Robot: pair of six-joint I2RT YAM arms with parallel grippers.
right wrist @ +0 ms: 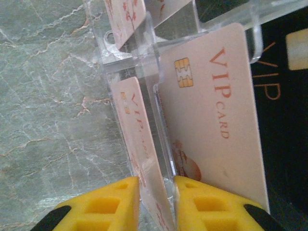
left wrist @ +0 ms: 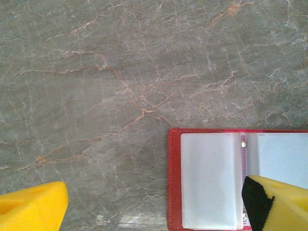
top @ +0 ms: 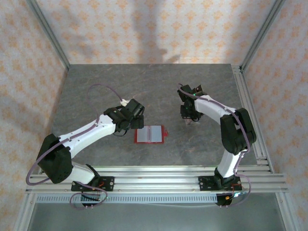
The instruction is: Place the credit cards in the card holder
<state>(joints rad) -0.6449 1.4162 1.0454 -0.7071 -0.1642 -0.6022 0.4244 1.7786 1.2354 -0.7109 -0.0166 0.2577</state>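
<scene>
Heads up on a few things before you pull that card. Nearest you, the card holder (top: 150, 135) lies open and flat on the bench (top: 144, 86), clear sleeves up, with nothing pinning it. Your left tool (left wrist: 154, 192) hangs over its far-left corner with the jaws spread wide and empty, one finger over the sleeve pages. I can't tell if it touches them. If it isn't pressing down when a card gets pushed in, I'd expect the holder to just skate across the bench, and those flat sleeve mouths look easy to miss or crumple. Off to the right of the card holder, and a bit farther back, your right tool (right wrist: 156, 180) is down at the clear stand (right wrist: 126, 62) where the credit cards (right wrist: 211, 110) sit upright. Its fingers sit close on either side of one pale pink card (right wrist: 139, 144), seen edge-on. I honestly can't tell whether they're pinching it or just bracketing it. That's the main worry: a loose or off-centre grip near the card's edge could let it pivot or drop on the way over. The slots are also tight, so a crooked pull could drag the neighbouring card or tip the whole stand.
</scene>
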